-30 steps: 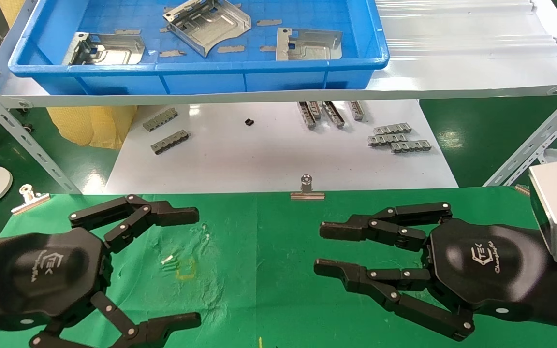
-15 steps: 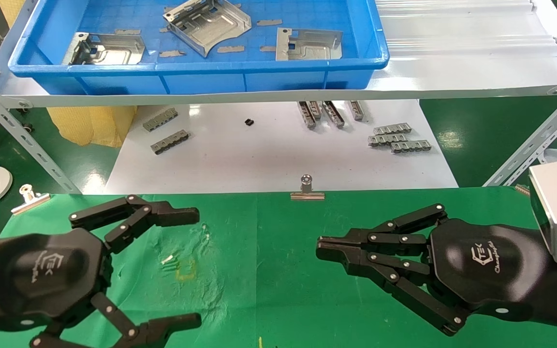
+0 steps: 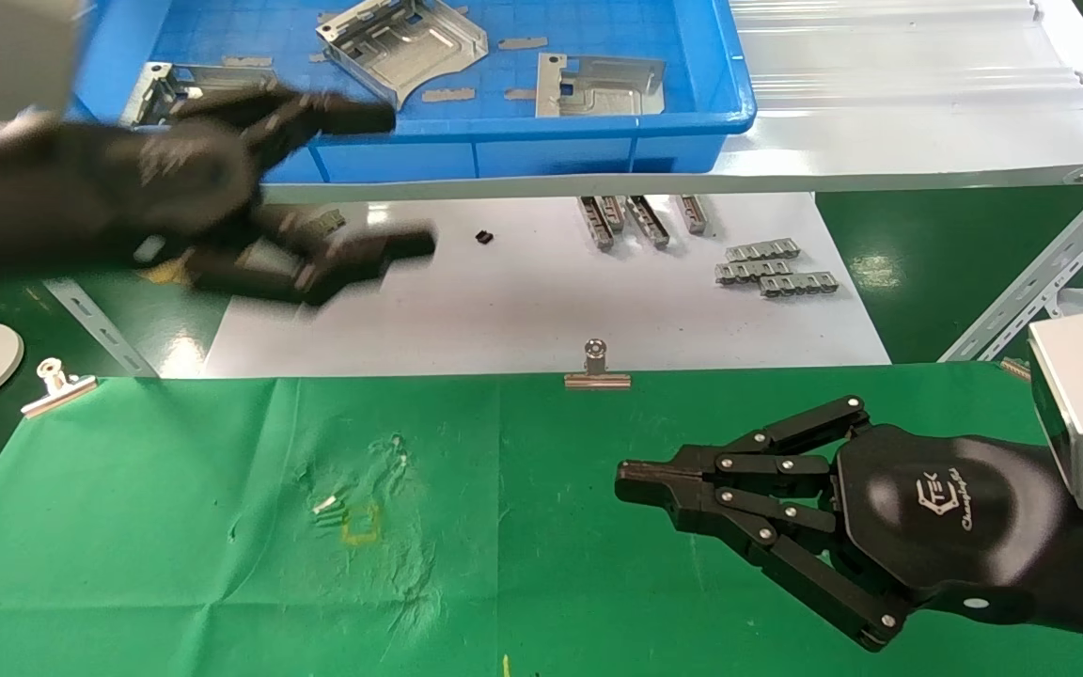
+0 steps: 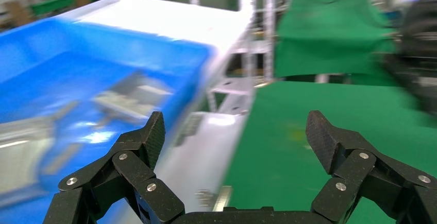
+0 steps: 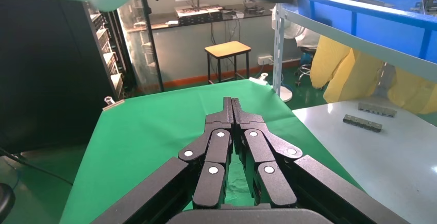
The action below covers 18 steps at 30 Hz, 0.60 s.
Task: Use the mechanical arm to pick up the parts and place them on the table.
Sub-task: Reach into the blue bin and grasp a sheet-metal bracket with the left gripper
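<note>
Three silvery parts lie in the blue tray [image 3: 551, 127]: one at the back middle [image 3: 405, 47], one on the right [image 3: 598, 86], one on the left [image 3: 161, 89], partly hidden by my left arm. My left gripper [image 3: 400, 181] is open and empty, raised in front of the tray's near left wall, blurred by motion. In the left wrist view it [image 4: 236, 131] is spread wide, with a blurred part [image 4: 131, 98] in the tray beyond it. My right gripper [image 3: 624, 475] is shut and empty, held well above the green table [image 3: 504, 527]; it [image 5: 232, 103] also shows in the right wrist view.
A white board [image 3: 523, 310] lies under the tray's shelf, with grey toothed strips on the right [image 3: 772, 268] and at the back [image 3: 640, 218]. Binder clips [image 3: 597, 369] [image 3: 57, 385] hold the cloth's far edge. A slanted metal shelf leg [image 3: 1040, 273] stands at the right.
My left arm has risen from above the green cloth and swung up and back to the tray's front, still open. My right gripper closed a second ago and has since stayed put.
</note>
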### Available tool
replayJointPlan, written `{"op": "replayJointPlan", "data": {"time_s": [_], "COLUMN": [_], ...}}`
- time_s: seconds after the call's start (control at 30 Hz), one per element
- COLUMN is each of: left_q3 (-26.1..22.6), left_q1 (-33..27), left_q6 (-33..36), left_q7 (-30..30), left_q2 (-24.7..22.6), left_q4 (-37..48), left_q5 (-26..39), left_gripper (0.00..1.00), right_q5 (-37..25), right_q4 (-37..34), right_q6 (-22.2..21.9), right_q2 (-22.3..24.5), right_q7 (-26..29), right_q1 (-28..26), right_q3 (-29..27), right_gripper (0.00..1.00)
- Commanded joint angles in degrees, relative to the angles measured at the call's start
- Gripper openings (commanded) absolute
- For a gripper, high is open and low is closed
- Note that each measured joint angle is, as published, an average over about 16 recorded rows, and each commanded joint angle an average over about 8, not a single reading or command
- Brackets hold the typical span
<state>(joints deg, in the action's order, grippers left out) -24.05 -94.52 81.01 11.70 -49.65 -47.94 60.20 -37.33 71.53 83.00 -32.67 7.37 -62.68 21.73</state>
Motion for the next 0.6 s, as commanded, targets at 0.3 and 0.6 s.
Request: {"op": "replayJointPlan", "data": {"time_s": [0.3,0.6], "left_q3": [-5.2,-7.3], "left_q1": [-17.0,-22.0], "left_q6": [-19.8,-33.1], "left_q7": [-5.5,-7.8], "left_q2": [-15.8,-24.0], "left_q4": [29.5,42.3], "left_q5": [13.7,18.1], "left_gripper": [1.0,0.26], "right_q5": [0.0,0.0], "right_q4": [0.0,0.0], "right_q6": [0.0,0.0], "right_q2": [0.0,0.0], "right_q7": [0.0,0.0], "right_q1": [0.0,0.0], "right_q3": [0.0,0.0], "right_gripper": [0.0,0.94]}}
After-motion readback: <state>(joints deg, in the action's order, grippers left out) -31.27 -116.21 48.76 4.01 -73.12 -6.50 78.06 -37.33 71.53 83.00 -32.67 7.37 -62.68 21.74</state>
